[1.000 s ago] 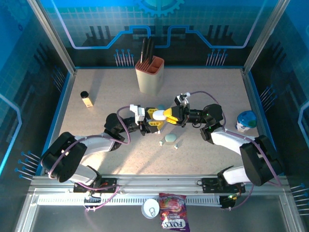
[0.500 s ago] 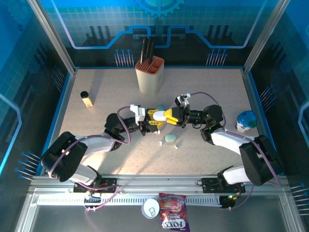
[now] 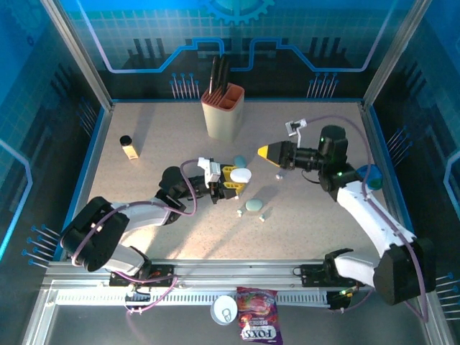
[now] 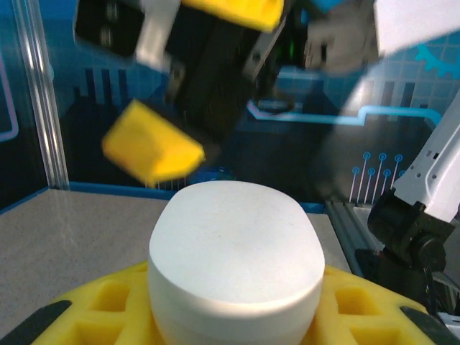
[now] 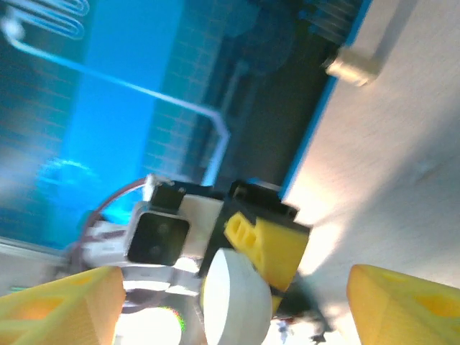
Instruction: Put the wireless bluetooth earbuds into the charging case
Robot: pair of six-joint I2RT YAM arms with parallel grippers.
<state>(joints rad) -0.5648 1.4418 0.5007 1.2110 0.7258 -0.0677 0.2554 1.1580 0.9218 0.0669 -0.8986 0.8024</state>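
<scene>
My left gripper is shut on a white pebble-shaped charging case, closed, at mid-table. In the left wrist view the case sits between the yellow fingers of the left gripper. My right gripper hangs open to the case's right, apart from it. The right wrist view shows the case ahead of the open right gripper, between its spread fingers. Two tiny earbuds lie on the table beside a teal case.
A second teal pebble lies behind the left gripper. A tan knife block stands at the back, a small bottle at the left, a blue-and-white container by the right wall. A candy packet lies off the front rail.
The right gripper has let go of the white case, opened and drawn back to the right. The left gripper keeps hold of the case.
</scene>
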